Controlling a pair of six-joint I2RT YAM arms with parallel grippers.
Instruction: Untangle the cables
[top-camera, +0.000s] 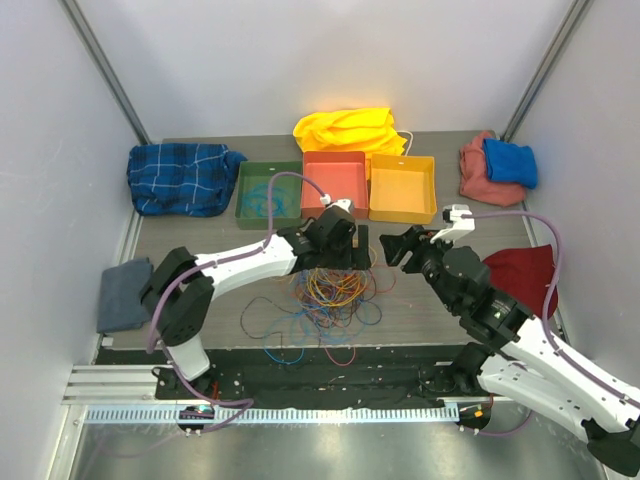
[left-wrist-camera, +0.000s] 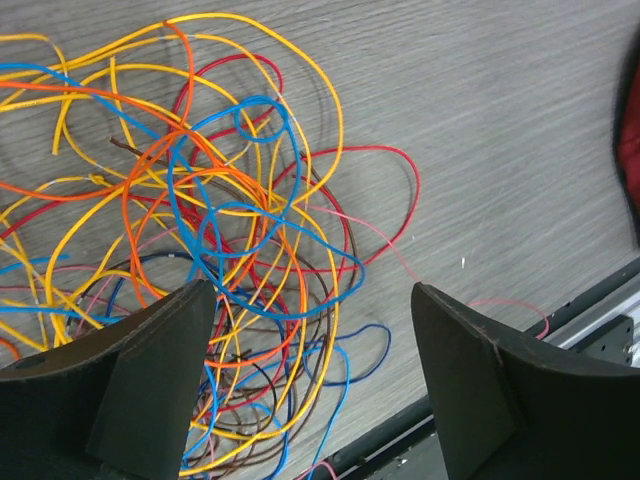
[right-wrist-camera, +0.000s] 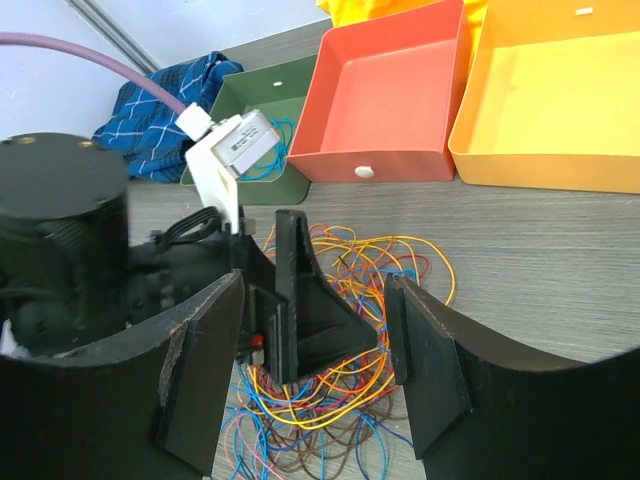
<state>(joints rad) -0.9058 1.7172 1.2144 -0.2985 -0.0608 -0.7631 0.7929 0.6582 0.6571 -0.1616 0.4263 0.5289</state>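
The cables (top-camera: 325, 295) lie heaped at six o'clock of the red tray (top-camera: 335, 176). The left gripper (left-wrist-camera: 312, 290) hangs open-jawed above, likely to pick a strand; the right gripper (right-wrist-camera: 315, 282), at its three o'clock, gapes empty.

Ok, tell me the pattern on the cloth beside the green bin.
The cloth is dark blue plaid, clearest from the top camera.

Three bins sat in a row: green bin (top-camera: 268, 223), red bin (top-camera: 335, 176), orange bin (top-camera: 402, 186). Six cloths lay about the surface (top-camera: 440, 305): plaid cloth (top-camera: 180, 178), yellow cloth (top-camera: 348, 130), salmon cloth (top-camera: 476, 182), blue cloth (top-camera: 511, 162), maroon cloth (top-camera: 526, 272), grey cloth (top-camera: 124, 296). Two arms, left arm (top-camera: 242, 262) and right arm (top-camera: 500, 316), flanked one tangle of cables (top-camera: 328, 290), strands beyond counting.
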